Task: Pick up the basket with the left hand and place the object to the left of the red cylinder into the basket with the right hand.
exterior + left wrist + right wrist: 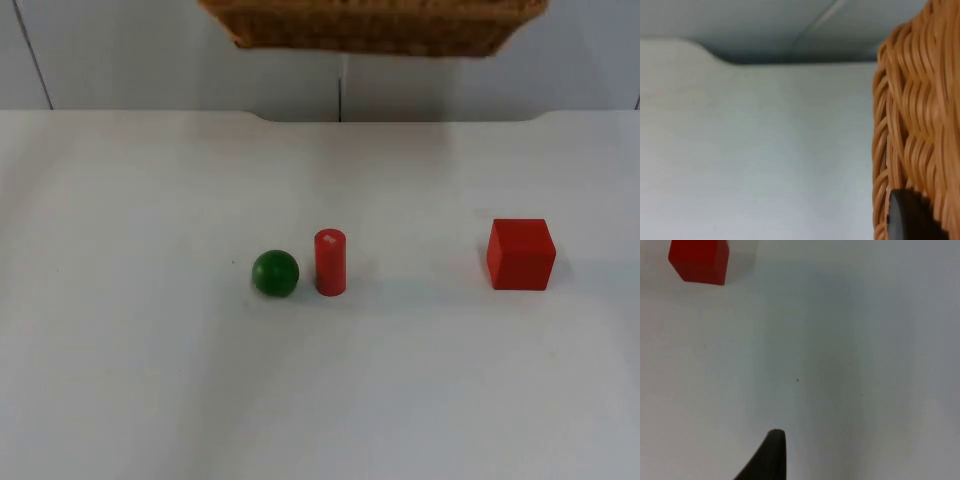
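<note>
On the counter [150, 380], the ball [275, 273] sits just left of the cylinder [330, 262]; the cube [521, 254] lies well right; the basket [370, 25] hangs above the far edge.

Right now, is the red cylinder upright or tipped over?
Upright. The cylinder stands on end on the table, its round top face showing, beside the green ball.

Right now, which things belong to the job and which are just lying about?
Job: wicker basket, held up by the left pincer; green ball, left of the red cylinder; right pincer, waiting.
Lying about: red cube.
</note>
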You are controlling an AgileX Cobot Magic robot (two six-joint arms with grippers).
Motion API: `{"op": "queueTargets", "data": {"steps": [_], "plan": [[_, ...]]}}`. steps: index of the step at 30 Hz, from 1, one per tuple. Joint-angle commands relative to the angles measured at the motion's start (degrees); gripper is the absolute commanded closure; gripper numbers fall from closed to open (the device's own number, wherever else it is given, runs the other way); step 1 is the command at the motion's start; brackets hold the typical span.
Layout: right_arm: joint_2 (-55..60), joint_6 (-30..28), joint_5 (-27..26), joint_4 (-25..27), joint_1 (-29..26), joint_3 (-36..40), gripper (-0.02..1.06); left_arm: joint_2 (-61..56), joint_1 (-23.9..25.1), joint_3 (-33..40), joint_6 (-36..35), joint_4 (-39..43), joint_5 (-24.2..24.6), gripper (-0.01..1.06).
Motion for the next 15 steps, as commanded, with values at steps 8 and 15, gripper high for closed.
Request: {"op": "queueTargets", "data": {"steps": [8,15], "plan": [[-0.22,-0.27,0.56,0.01,-0.30,-0.49,-0.01,-11.00,-0.15,4.48,-4.49,0.56,-0.22,1.05],[-0.22,-0.15,0.55,1.86,-0.30,-0.49,-0.01,-16.29,0.43,18.19,-3.04,2.48,-0.22,1.05]]}}
